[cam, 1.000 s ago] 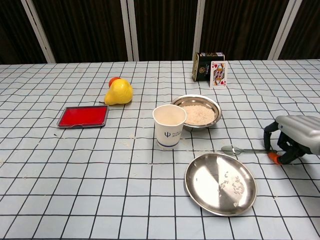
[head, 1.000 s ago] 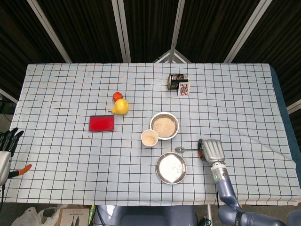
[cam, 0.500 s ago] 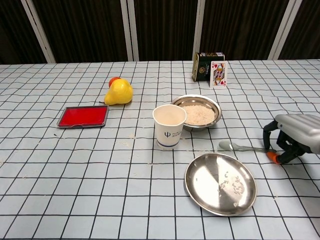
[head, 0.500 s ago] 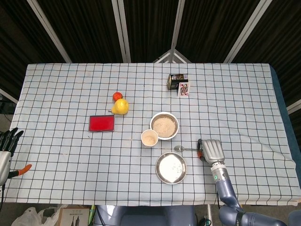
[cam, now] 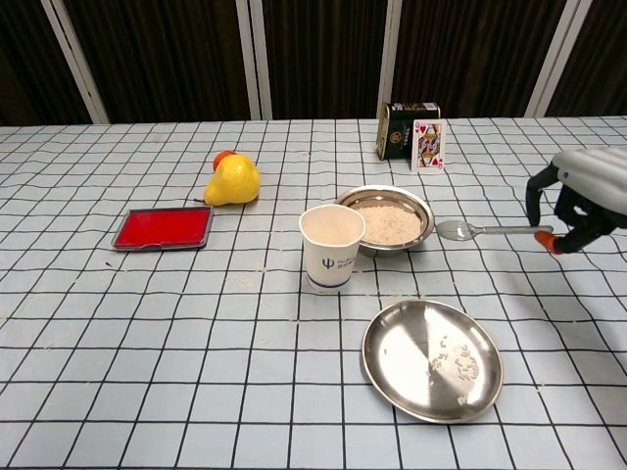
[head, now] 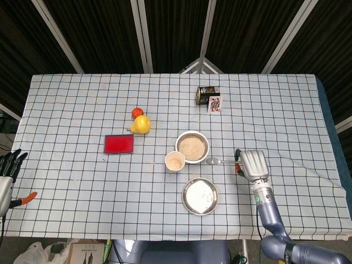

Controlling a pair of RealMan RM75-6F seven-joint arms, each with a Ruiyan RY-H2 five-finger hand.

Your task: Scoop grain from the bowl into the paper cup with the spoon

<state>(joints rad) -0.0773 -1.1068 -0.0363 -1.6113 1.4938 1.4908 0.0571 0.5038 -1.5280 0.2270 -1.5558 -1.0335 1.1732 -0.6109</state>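
— Checked cloth covers the whole table (cam: 147, 392), dark panels behind it. What sits nearest?

— Nearest is a shallow metal plate (cam: 432, 359) with a few grains scattered on it. Just behind it and to the left stands the paper cup (cam: 330, 247), upright, with pale grain inside as seen from the head view.

— And the bowl?

— The bowl (cam: 389, 219) sits right behind the cup, almost touching it, holding pale grain.

— Where is the spoon?

— The spoon (cam: 480, 231) is lifted off the cloth, roughly level, its scoop just beside the bowl's right rim. The right hand (cam: 583, 194) grips its handle end, fingers curled around it.

— The other hand?

— The left hand (head: 9, 163) shows only in the head view, off the table's left edge, its dark fingers (head: 15, 156) extended together and holding nothing.

— Anything else?

— A red tray (cam: 163, 228) lies at mid-left. Behind it a yellow pear (cam: 232, 181) touches a small orange fruit (cam: 222, 157). Farthest back, a dark green box (cam: 405, 129) stands with a playing card (cam: 427, 145) propped against it.
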